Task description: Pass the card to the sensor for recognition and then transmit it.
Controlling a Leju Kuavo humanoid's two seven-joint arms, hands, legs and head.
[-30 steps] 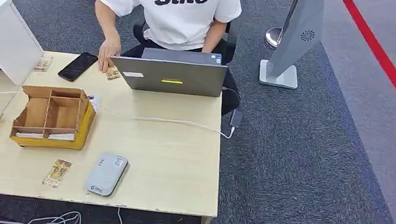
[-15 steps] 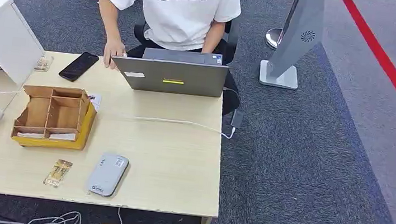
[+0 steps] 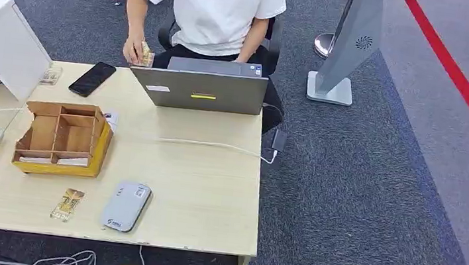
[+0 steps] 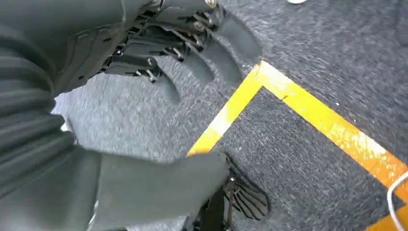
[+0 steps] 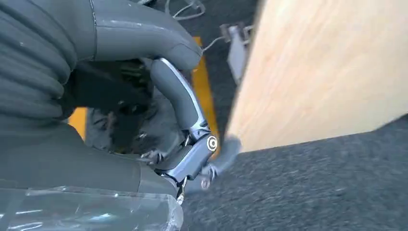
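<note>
The left hand (image 4: 144,96) hangs over dark grey carpet crossed by a yellow floor line (image 4: 308,115); its dark fingers (image 4: 202,57) are spread and fanned apart from the thick grey thumb, with nothing between them, so it is empty and open. The right hand (image 5: 159,130) sits beside the edge of the pale wooden table (image 5: 327,72), open, with clear plastic (image 5: 86,211) covering its outside at the lower left of that frame; it holds nothing. In the head view, at the lower left of the frame, a small tan card in a clear sleeve (image 3: 67,205) lies near the table's (image 3: 211,196) front edge, just beside a flat grey rounded card reader (image 3: 126,206). Above them stands a brown compartmented cardboard organiser (image 3: 63,138), and a grey open laptop (image 3: 201,89) at the far edge. A person in a white T-shirt (image 3: 216,10) sits behind it, one hand (image 3: 136,49) lifted off the table holding another small card (image 3: 145,56).
</note>
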